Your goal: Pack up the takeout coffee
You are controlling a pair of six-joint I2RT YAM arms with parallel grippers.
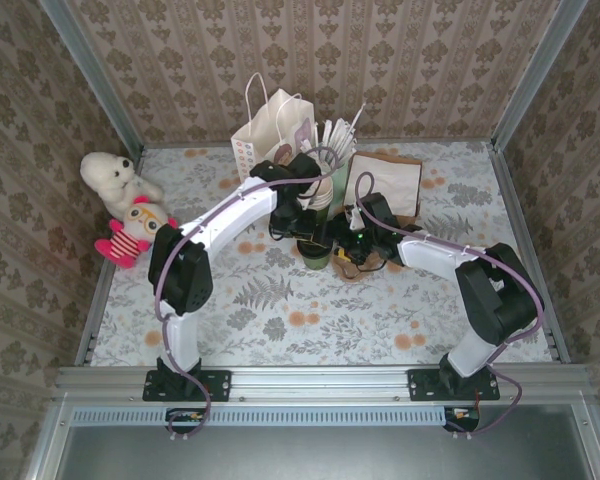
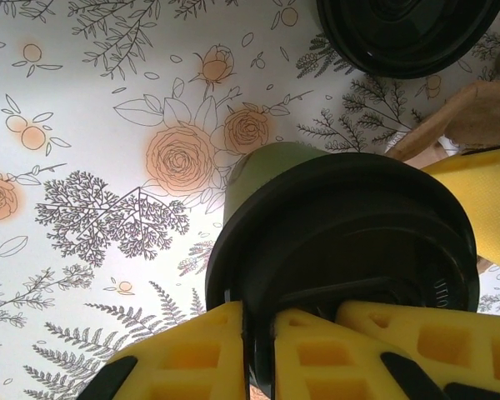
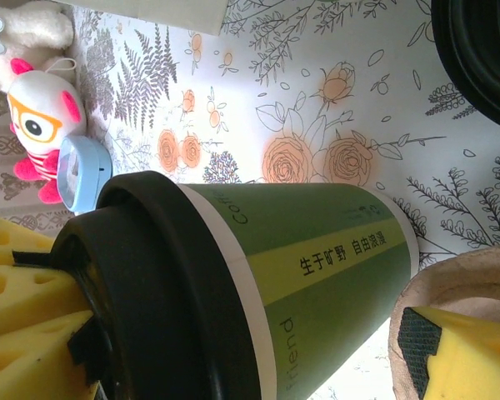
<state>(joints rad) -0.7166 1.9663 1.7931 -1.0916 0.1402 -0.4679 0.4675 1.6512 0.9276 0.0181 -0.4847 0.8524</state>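
Plainly the step in hand is fitting the black lid onto the cup: the takeout coffee [image 1: 315, 256] stands upright near the middle of the floral table [image 1: 280, 320], and the white paper bag [image 1: 270, 130] stands at about 11 o'clock from it, toward the back wall. To do the later pickup well, one arm should take the cup by its green wall below the lid, squeezing just enough to carry it without buckling the paper, since a lift by the black lid alone could pop it off. The cup should travel upright and go down through the bag's mouth between the handles, with the other arm drawn clear. The left gripper [image 2: 258, 357] hangs over the cup at the lid's 6 o'clock edge in its wrist view. Its yellow fingers [image 2: 192, 358] leave a narrow dark slit where the lid's rim runs in, and whether they pinch that rim cannot be told. The right gripper [image 3: 242, 333] comes in from the cup's 3 o'clock side in the top view with jaws spread wide: one yellow pad [image 3: 25, 317] lies against the lid, the other sits off near the cup's base, apart from it, beside a brown papery piece [image 3: 450, 283], so it clamps nothing. A second black lid [image 2: 408, 33] lies at 1 o'clock from the cup in the left wrist view.
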